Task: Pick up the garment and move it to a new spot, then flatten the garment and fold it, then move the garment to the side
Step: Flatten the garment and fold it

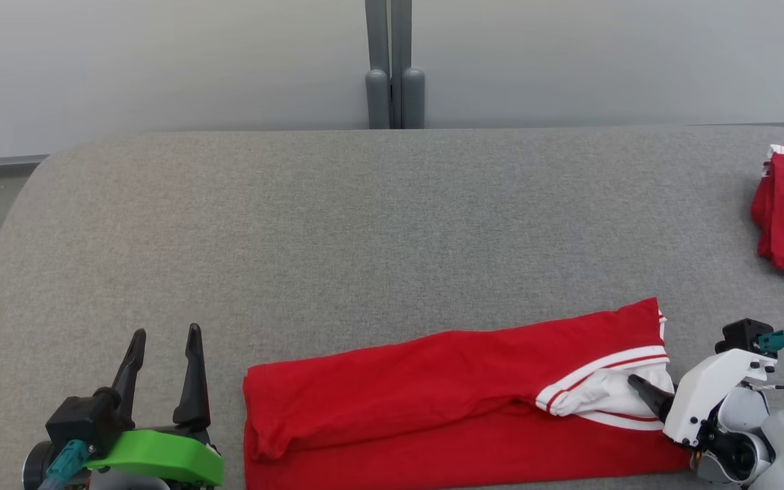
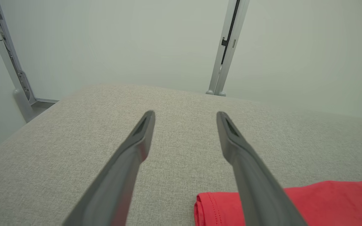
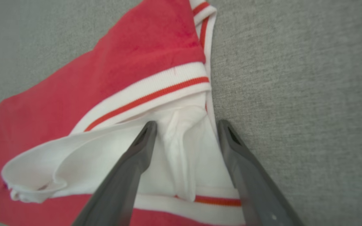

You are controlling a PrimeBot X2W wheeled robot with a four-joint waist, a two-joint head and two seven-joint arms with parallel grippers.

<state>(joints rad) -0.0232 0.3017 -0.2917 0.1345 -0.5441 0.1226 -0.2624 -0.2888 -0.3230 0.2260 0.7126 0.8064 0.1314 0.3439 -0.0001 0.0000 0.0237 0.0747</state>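
My right hand [image 3: 187, 124]: spread astride white collar [image 3: 105, 147] of red shirt [image 1: 433, 381]. Risk: pinching one layer only, fold drags open.

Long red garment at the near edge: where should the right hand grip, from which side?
Grip the white striped trim bunched at the red garment's right end: it stands up in a loose ridge, the rest lies flat. Probably come from the right, as the open right hand sits, one finger each side of the ridge.

Left gripper [image 1: 166, 331], right gripper [image 3: 186, 123]: fingers [image 2: 137, 141] apart.
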